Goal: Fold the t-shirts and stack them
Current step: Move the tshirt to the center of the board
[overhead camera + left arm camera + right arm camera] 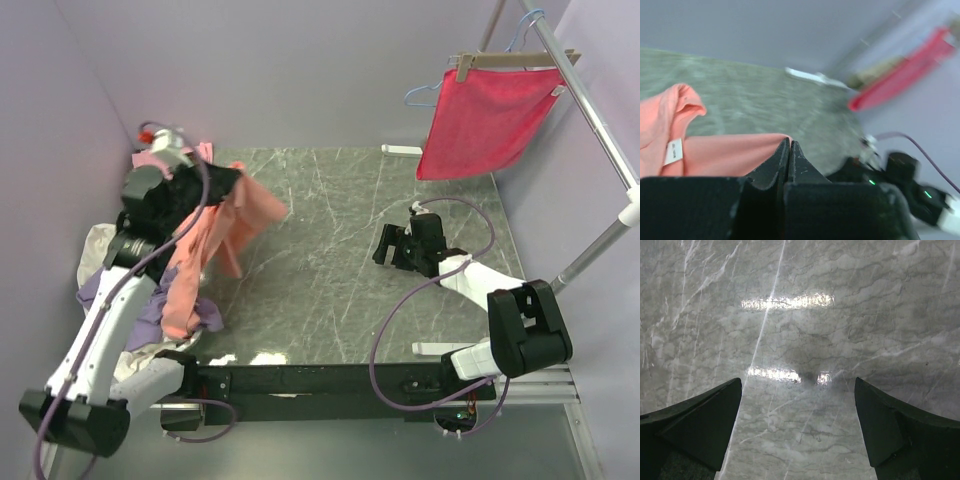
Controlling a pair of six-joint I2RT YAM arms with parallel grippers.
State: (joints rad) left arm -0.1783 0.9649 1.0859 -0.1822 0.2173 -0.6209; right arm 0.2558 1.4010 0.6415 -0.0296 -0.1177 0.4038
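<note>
One salmon t-shirt, limp light cotton, pinched in left gripper; right gripper released; best grabbed at the shoulders.

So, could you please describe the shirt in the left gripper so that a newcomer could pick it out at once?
On the left edge of the marble table lies a heap of clothes beside the left arm. Above it, pinched in the shut left gripper, hangs the salmon-orange t-shirt. Unlike the lavender shirt and cream shirt beneath, it is raised and has a white label.
</note>
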